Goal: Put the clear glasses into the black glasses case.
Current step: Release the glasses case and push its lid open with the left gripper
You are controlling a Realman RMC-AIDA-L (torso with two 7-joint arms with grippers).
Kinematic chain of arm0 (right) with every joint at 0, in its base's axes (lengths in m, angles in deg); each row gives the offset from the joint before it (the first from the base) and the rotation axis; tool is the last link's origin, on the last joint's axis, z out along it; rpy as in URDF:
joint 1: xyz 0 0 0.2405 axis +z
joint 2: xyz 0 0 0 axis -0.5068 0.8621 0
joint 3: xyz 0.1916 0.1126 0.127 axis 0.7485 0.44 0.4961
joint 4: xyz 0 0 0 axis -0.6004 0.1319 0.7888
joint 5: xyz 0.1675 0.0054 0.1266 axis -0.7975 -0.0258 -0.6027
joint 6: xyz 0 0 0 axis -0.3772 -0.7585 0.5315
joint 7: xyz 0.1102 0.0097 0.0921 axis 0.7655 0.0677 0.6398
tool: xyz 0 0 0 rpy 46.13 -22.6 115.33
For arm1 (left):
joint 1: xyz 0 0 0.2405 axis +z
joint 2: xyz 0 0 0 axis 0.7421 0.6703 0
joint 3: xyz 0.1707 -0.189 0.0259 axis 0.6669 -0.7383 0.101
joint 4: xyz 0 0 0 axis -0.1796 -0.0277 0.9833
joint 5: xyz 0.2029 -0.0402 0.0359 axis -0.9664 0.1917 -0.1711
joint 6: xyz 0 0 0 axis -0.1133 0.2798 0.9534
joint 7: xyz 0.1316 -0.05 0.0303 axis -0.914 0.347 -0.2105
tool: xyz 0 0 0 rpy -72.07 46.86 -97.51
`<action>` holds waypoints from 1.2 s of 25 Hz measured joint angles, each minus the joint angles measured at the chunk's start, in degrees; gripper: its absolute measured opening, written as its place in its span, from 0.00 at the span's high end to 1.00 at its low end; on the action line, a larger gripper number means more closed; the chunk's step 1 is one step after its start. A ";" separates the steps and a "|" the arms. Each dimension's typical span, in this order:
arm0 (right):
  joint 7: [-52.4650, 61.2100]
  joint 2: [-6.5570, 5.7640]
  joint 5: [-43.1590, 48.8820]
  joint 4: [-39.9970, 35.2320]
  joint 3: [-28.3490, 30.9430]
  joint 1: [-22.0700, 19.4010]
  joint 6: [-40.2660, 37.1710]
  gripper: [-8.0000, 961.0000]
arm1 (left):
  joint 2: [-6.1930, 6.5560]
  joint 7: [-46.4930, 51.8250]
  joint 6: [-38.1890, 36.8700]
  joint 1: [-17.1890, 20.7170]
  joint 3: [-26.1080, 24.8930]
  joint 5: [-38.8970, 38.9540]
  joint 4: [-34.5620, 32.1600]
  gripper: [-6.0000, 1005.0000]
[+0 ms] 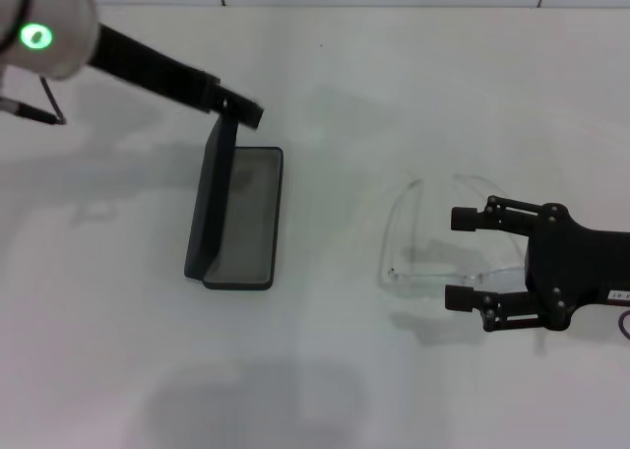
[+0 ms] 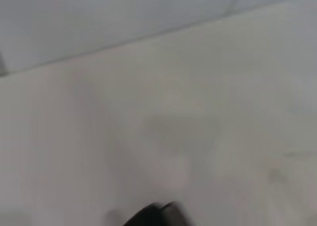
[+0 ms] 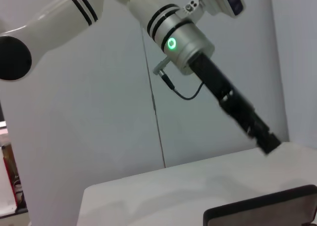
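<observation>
**Head view: case standing open, glasses awaiting pickup**

Item 1. Black glasses case (image 1: 246, 218). Set on the white table (image 1: 325, 390), left of centre. The grey-lined tray lies flat; the lid stands upright along the tray's left long edge. The upper corner of the lid is overhung by the tip of the left gripper (image 1: 241, 111), which reaches in from the upper left. The lid is judged to stand by itself so that the tray is kept exposed. Whether the left fingers are spread or pressed together cannot be told from any view. In the right wrist view the same arm is seen slanting down toward the case edge (image 3: 262, 211).

Item 2. Clear glasses (image 1: 443, 237). Lying on the table right of centre, well apart from the case, not yet lifted. The arms point away from the robot; the lens runs along the near side.

Item 3. Right gripper (image 1: 467, 258). Fingers spread wide, one finger (image 1: 471, 218) at the far side of the glasses and one at the near side, the frame's right end lying well below them. No contact can be confirmed. Waiting open above the glasses is judged to be the step in hand.

Item 4. Open room. Bare table is shown between glasses and case, so a leftward carry is unobstructed. The upright lid bounds the tray on its left side only; entry from the right or from above is left free. The table's far edge is seen well beyond both items.
</observation>
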 joint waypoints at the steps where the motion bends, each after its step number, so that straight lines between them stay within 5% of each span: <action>1: -0.01 0.01 0.00 0.24 -0.06 0.07 0.01 0.09 | -0.31 1.26 -0.08 -0.52 1.19 -2.62 -0.02 0.14; 4: -0.10 0.10 -0.05 0.77 -0.42 0.68 0.01 0.09 | -1.79 4.43 -0.16 -1.77 3.55 -9.45 0.21 0.15; 9: -0.29 0.23 -0.19 1.50 -0.40 1.64 0.12 0.09 | -1.83 7.35 0.26 -2.24 7.55 -12.09 2.79 0.17; 30: -1.41 0.43 -2.33 3.54 -0.61 2.09 0.02 0.09 | -1.95 6.60 7.24 -1.80 9.43 -11.63 11.45 0.23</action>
